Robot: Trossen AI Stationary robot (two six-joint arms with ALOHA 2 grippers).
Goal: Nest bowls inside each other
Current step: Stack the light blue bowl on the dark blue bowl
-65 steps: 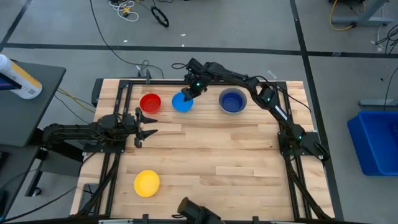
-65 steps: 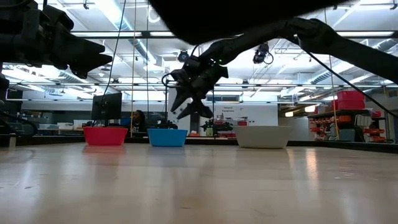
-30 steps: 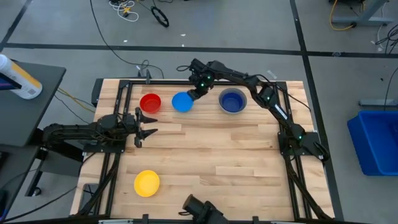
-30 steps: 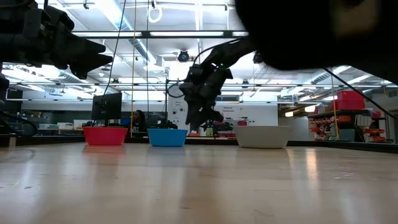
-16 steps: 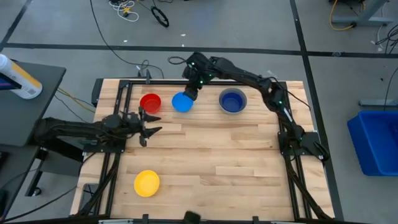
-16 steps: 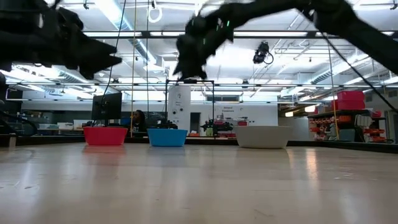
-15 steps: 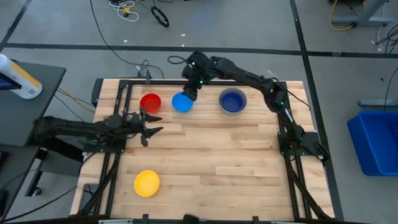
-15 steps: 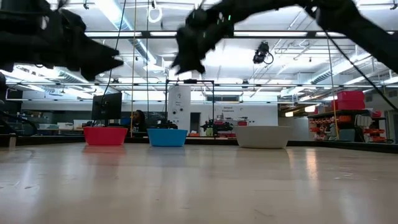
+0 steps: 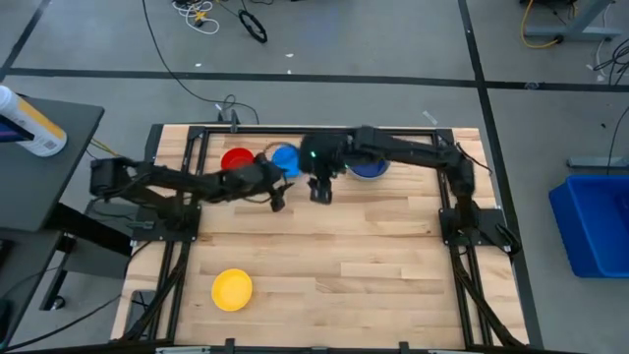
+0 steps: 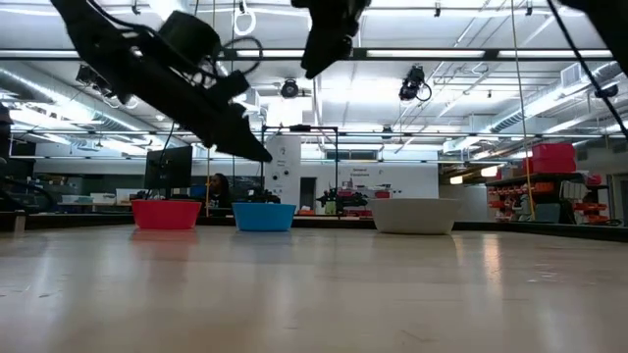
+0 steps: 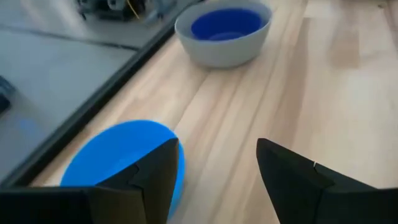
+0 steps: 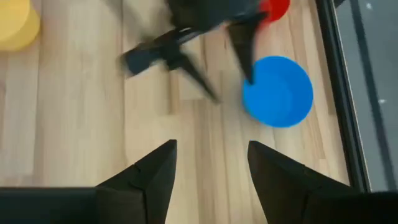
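The left gripper (image 9: 278, 198) hangs above the wooden worktop (image 9: 344, 246) just beside the light blue bowl (image 9: 286, 158), its jaws spread and empty, and the bowl lies a little in front of them, not between them. The right gripper (image 9: 320, 190) hovers near it over bare planks, jaws also spread and holding nothing, with the light blue bowl ahead of its fingers (image 12: 152, 180). The red bowl (image 9: 236, 160), round smooth plastic, stands next to the light blue one at the far edge; the dark blue bowl (image 11: 227, 23) sits inside the grey bowl (image 11: 219, 53), and the yellow bowl (image 9: 232, 289) lies well apart near the front.
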